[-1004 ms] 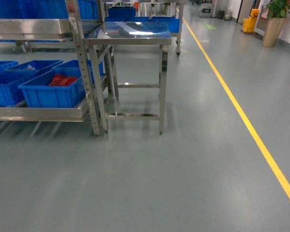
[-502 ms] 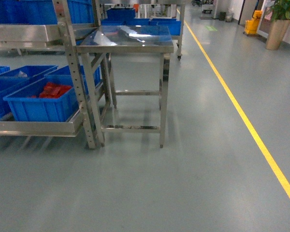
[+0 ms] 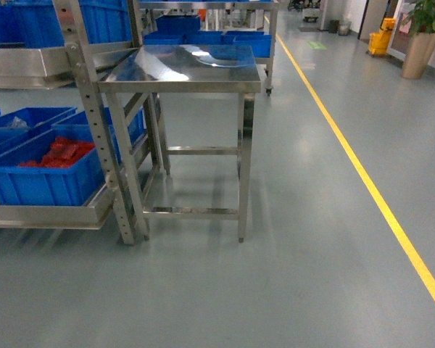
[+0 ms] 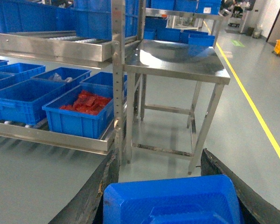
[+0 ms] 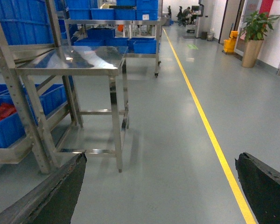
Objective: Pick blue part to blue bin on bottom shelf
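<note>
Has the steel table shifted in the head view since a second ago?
Yes. The steel table sits lower and larger, as does the rack post; the camera advanced, not the table.

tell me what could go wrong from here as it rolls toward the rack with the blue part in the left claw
1. The steel table stands tight against the rack post; a wide approach might clip its legs.
2. The crate of red packets looks much like the plain blue bin beside it on the bottom shelf, so the drop could go in the wrong one.
3. The blue part fills the left claw view, likely hiding the final placement.
</note>
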Motion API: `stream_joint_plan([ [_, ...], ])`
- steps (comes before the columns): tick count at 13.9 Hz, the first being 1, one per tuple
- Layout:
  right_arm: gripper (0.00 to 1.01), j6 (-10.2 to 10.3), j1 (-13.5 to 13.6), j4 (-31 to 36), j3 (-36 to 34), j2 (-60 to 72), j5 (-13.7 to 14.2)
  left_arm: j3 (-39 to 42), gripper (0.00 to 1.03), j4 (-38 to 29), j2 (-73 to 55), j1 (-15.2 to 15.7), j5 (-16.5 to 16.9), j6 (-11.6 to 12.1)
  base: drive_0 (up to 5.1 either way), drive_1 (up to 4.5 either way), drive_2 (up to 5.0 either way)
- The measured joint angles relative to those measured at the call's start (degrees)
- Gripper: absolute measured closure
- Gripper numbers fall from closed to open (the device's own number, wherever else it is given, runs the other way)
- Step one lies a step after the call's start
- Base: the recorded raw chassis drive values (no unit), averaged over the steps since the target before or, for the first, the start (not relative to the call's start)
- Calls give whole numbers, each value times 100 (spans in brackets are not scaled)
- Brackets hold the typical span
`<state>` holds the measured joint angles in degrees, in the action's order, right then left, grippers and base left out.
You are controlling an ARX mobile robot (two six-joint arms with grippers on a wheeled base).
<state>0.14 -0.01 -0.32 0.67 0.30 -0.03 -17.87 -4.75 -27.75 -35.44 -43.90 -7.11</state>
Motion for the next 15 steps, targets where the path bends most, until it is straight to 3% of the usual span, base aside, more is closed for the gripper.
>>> stream_joint_plan([
  [15, 3, 0, 0, 17, 0, 0, 2, 0, 60, 0, 2, 0, 2, 0, -1, 417, -419],
])
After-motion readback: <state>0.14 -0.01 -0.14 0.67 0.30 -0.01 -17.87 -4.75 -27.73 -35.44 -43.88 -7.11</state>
